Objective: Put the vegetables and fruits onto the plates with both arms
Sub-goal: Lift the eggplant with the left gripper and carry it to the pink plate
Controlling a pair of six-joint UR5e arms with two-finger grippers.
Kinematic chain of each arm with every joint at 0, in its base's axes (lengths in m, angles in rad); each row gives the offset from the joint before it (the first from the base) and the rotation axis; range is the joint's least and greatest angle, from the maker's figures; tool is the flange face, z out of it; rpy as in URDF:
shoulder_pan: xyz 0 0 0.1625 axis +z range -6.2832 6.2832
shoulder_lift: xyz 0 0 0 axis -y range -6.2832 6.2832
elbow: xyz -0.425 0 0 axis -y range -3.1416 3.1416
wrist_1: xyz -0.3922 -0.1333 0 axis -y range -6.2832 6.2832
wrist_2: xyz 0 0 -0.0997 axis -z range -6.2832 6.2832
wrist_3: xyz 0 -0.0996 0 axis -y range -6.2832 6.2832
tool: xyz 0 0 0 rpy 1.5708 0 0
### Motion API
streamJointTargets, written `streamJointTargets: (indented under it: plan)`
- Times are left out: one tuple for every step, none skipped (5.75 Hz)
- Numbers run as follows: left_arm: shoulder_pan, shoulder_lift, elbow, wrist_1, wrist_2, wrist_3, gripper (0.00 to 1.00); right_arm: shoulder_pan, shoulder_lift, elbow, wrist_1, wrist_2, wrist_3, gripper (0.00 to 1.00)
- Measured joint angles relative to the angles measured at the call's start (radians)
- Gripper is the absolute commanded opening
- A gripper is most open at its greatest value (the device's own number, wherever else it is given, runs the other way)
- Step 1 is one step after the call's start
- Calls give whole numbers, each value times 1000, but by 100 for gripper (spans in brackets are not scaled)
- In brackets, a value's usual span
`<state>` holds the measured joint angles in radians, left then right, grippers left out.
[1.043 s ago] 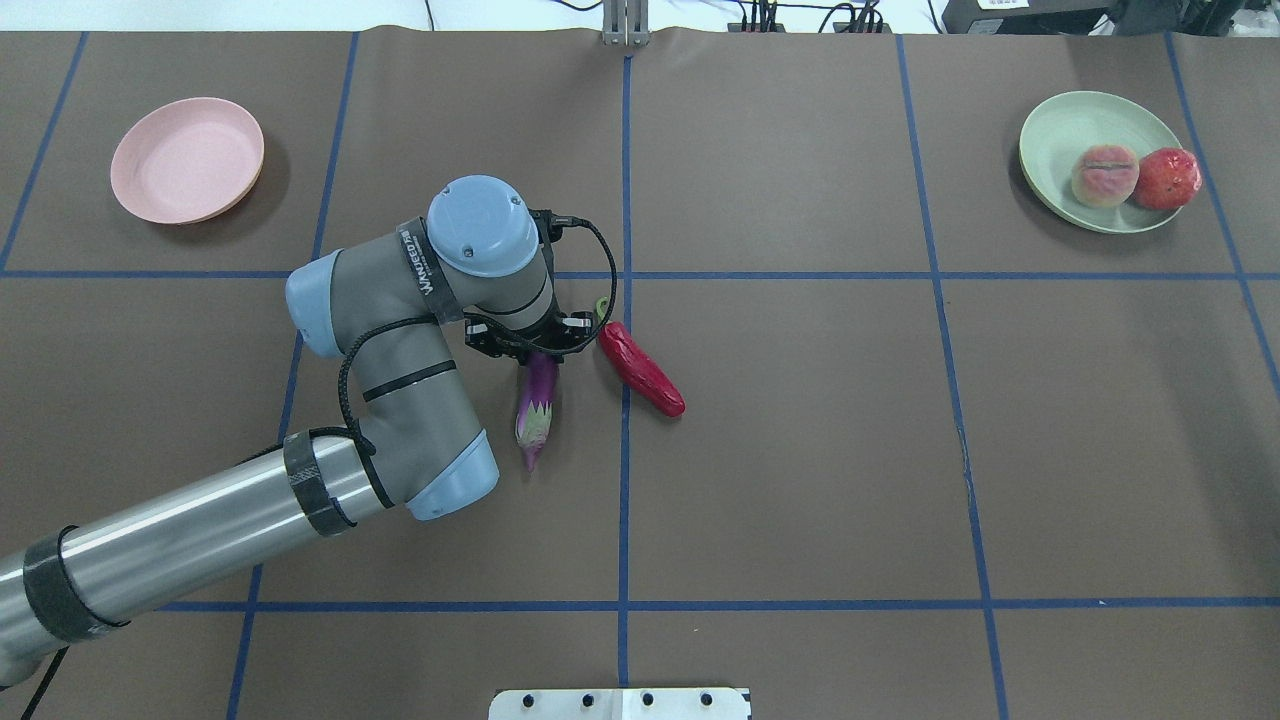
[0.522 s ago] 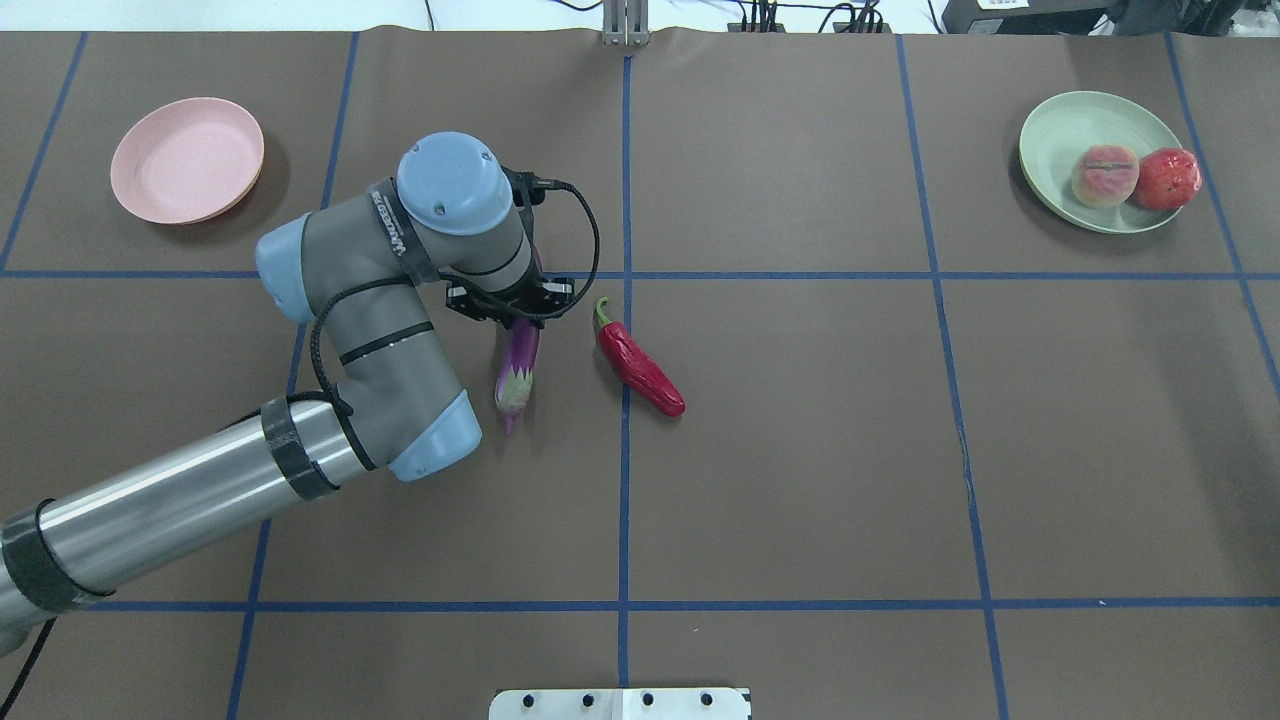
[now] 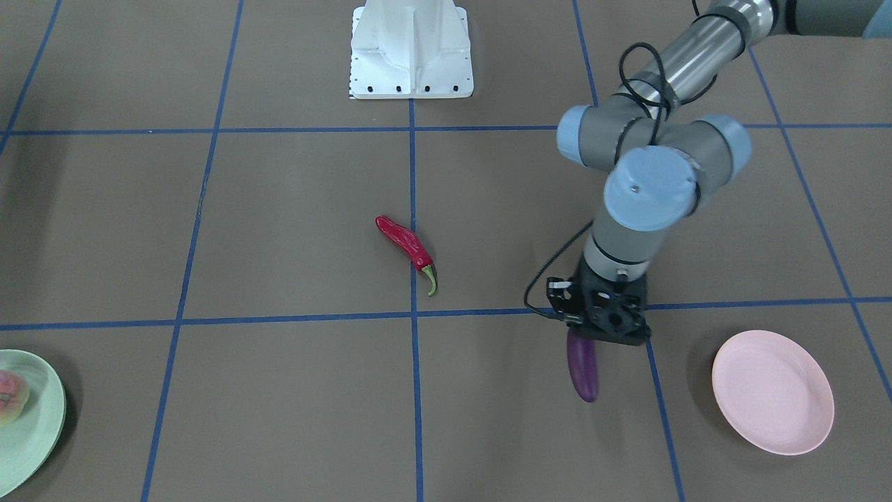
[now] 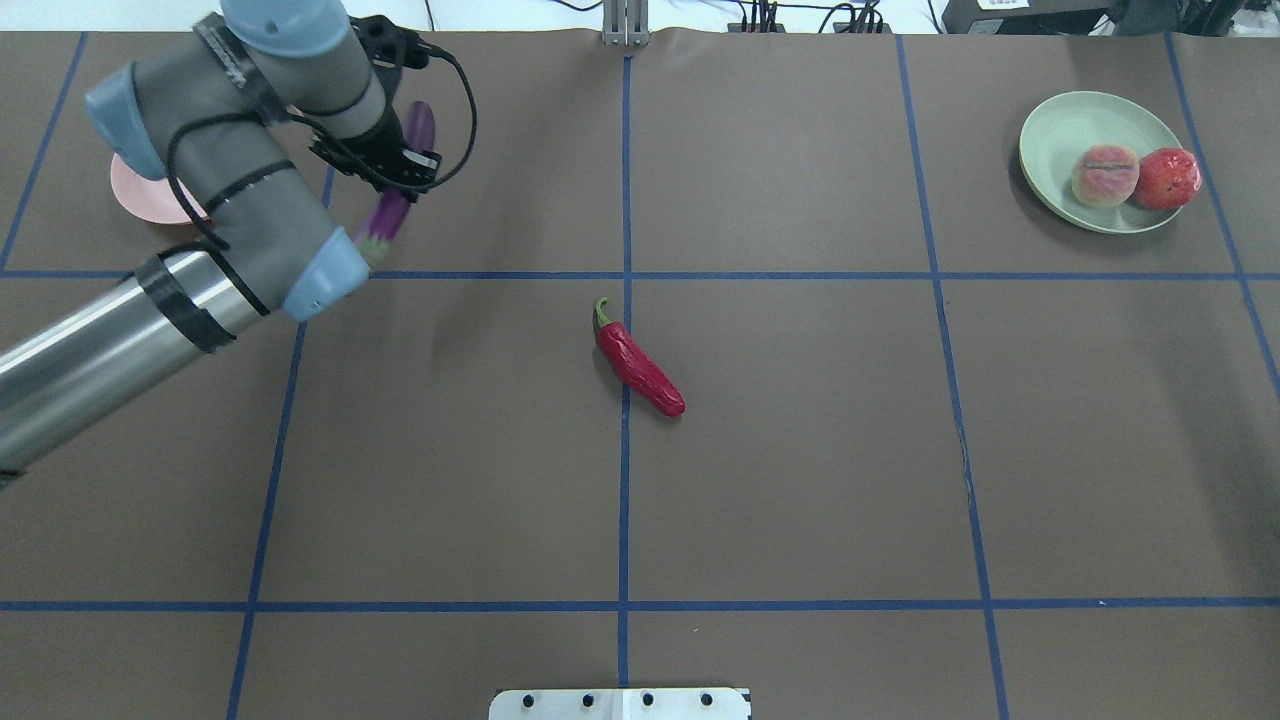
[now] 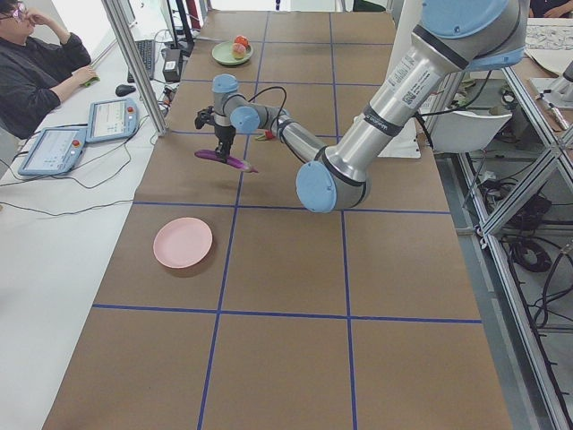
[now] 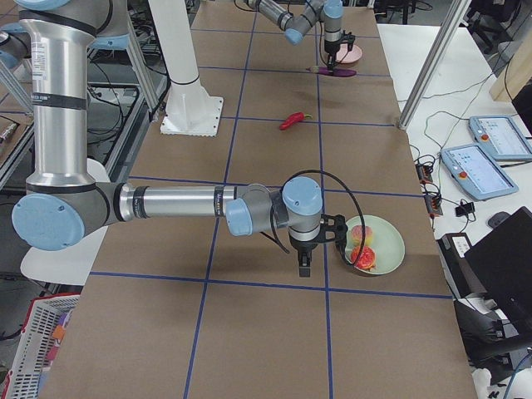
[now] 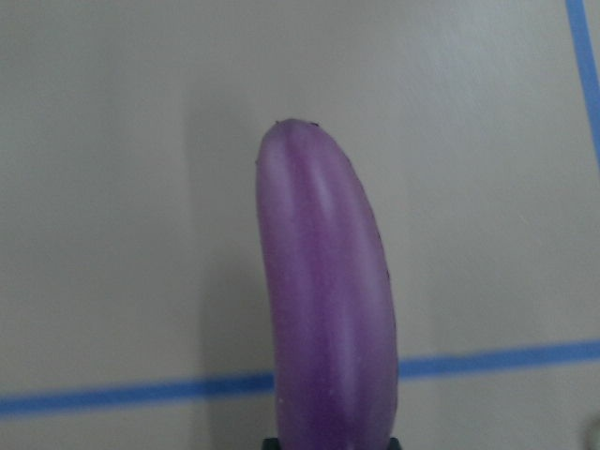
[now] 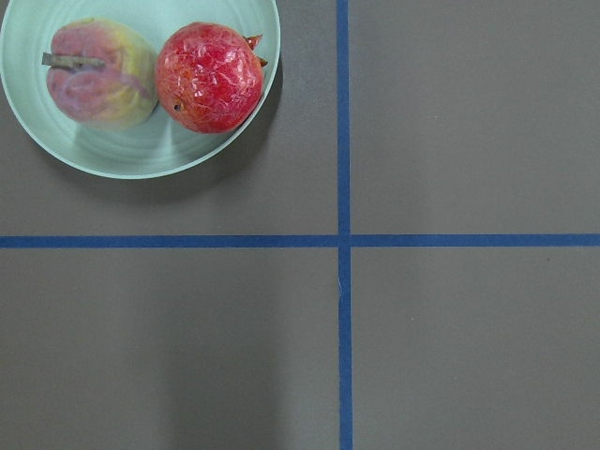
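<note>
Pinched eggplant [image 3: 584, 369] near mid-length in left pincer [image 3: 598, 336], aloft over desk [image 3: 279, 390], near pink plate [image 3: 772, 390]. Judged light, stiff, glossy, likely slippery; mid-body hold favoured. Could not tell state of right pincer [image 6: 305, 268].

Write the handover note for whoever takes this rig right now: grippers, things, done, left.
Left gripper: shut on the eggplant, held above the table, short of the empty pink plate.
Right gripper: near the green plate; open or shut cannot be told.
Done: peach and pomegranate lie on the green plate.
Left to do: set the eggplant on the pink plate, then plate the chili pepper lying mid-table.
</note>
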<state>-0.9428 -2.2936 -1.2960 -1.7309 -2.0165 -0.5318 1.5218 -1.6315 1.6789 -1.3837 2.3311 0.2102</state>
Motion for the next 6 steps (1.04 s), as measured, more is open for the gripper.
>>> streamJointTargets:
  plan:
    - [-90,3,103,-8,-19,214,0,-3,2,0,0,-1,0,100]
    - [-154,4,198,-37,-23,367,29,-6,4,-1,0,-1,1,100]
    - [-185,5,273,-78,-23,450,81,-9,5,-1,0,-1,2,100]
    - [-193,17,317,-113,-23,490,99,-12,7,-1,0,-3,3,100]
    - [-193,49,331,-169,-22,501,99,-13,8,-1,0,-3,3,100]
    - [-193,74,331,-223,-25,499,99,-14,8,-1,0,-2,5,100]
